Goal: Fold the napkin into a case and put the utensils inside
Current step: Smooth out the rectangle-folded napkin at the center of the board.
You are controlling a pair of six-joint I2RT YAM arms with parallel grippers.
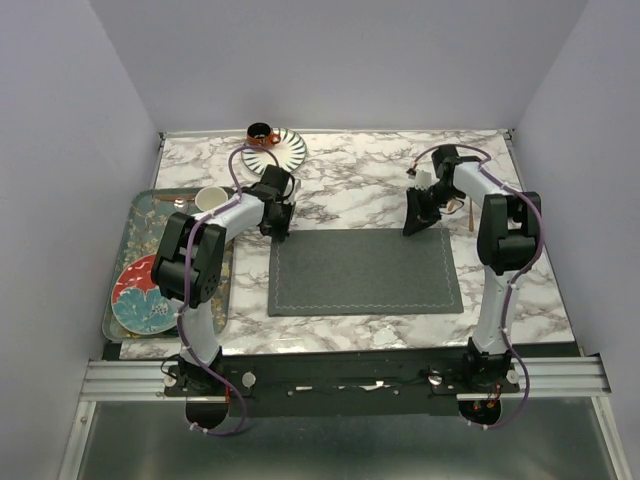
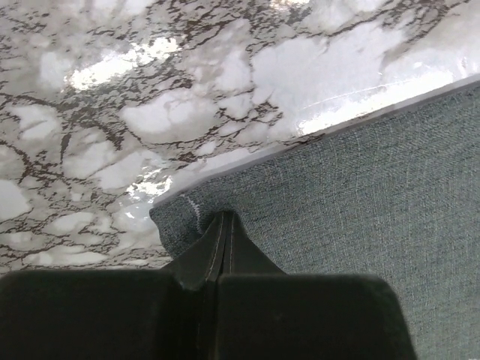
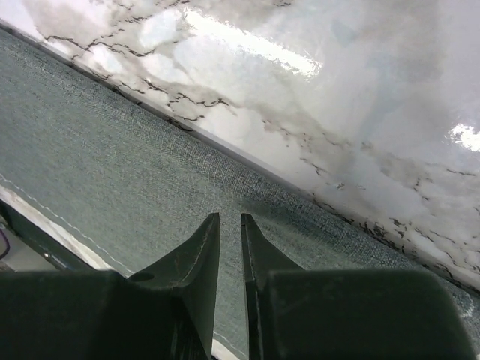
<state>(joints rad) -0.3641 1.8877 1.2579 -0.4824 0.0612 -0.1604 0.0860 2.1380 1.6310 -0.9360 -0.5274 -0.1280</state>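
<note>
The napkin (image 1: 365,272) lies flat on the marble table as a dark grey rectangle with a thin stitched hem. My left gripper (image 1: 277,232) is at its far left corner. In the left wrist view the left gripper (image 2: 225,217) is shut, pinching the napkin (image 2: 375,195) just inside that corner. My right gripper (image 1: 413,228) is at the far right corner. In the right wrist view the right gripper (image 3: 230,217) shows a narrow gap, its tips down on the napkin (image 3: 112,172) near the far hem. A slim copper glint (image 1: 453,207) beside the right wrist may be one of the utensils.
An orange cup (image 1: 260,132) and a striped saucer (image 1: 288,150) sit at the far edge. A tray (image 1: 135,215) on the left holds a white cup (image 1: 209,199) and a red and blue flowered plate (image 1: 145,312). Walls enclose three sides.
</note>
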